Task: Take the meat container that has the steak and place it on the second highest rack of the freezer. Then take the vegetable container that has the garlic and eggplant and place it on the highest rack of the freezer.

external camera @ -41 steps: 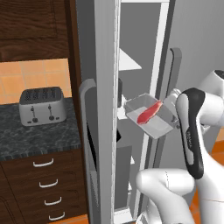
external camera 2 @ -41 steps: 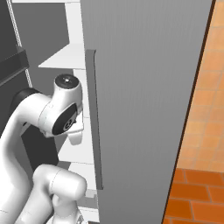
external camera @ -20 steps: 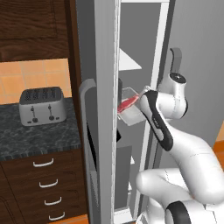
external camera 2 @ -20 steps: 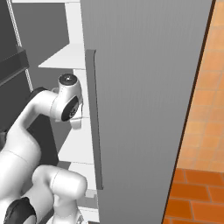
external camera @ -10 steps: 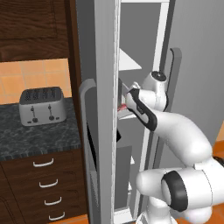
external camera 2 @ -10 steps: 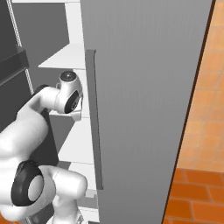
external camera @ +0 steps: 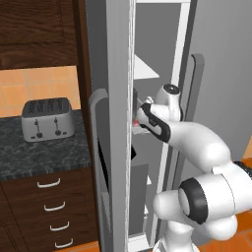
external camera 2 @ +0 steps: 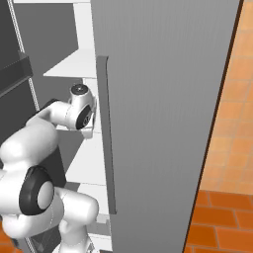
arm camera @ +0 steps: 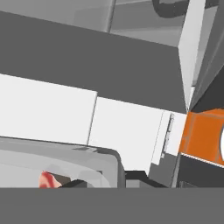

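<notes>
Reaching deeper now, the arm [external camera: 197, 142] has folded forward so its wrist sits inside the freezer [external camera: 115, 74] opening, where two seconds ago the meat container hung well outside the door edge in plain sight. The container [arm camera: 65, 164] has gone in with the hand; from the left base view just a sliver of red shows past the door edge, at the level of the rack under the top shelf [external camera: 145, 69]. That looks like the second highest rack, so I judge the first placement is close to done but not yet let go.

The fingers [arm camera: 107, 180] are pinched nearly shut on the container's rim, their dark tips against its edge in the hand view. The steak [arm camera: 47, 179] lies inside as a red-pink patch.

The container is translucent grey with rounded corners and a thick lip. The freezer's inside is flat matte white, its shelves thin and hard-edged; the door is smooth brushed grey with a long bar handle [external camera 2: 106, 133].
</notes>
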You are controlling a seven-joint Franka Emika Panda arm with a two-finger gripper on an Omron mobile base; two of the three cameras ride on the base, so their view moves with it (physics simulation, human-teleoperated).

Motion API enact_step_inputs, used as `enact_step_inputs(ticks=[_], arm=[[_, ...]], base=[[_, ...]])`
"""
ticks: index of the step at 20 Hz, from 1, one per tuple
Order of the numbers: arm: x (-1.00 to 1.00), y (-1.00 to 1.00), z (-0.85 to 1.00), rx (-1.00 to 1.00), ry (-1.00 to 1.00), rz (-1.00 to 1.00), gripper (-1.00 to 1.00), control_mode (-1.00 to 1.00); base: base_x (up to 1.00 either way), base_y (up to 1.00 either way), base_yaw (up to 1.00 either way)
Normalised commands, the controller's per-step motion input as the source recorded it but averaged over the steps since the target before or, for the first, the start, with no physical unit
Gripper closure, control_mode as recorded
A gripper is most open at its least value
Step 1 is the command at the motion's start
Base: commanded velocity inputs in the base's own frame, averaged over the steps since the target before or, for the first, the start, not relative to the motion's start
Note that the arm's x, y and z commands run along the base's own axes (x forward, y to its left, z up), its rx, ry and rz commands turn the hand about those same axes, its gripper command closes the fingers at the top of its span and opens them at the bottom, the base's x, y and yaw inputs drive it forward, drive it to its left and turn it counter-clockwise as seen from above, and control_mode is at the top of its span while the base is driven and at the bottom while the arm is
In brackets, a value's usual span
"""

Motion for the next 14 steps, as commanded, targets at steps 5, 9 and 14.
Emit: enact_step_inputs(ticks=[5, 9, 14], arm=[[0.56, 0.14, -0.17, -0.01, 0.00, -0.05, 1.00, -1.00], [0.81, 0.16, -0.05, -0.03, 0.00, -0.05, 1.00, -1.00], [0.72, 0.13, -0.18, 0.00, 0.00, -0.04, 1.00, -1.00]], base=[[0.00, 0.00, 0.00], [0.00, 0.00, 0.00], [0.00, 0.00, 0.00]])
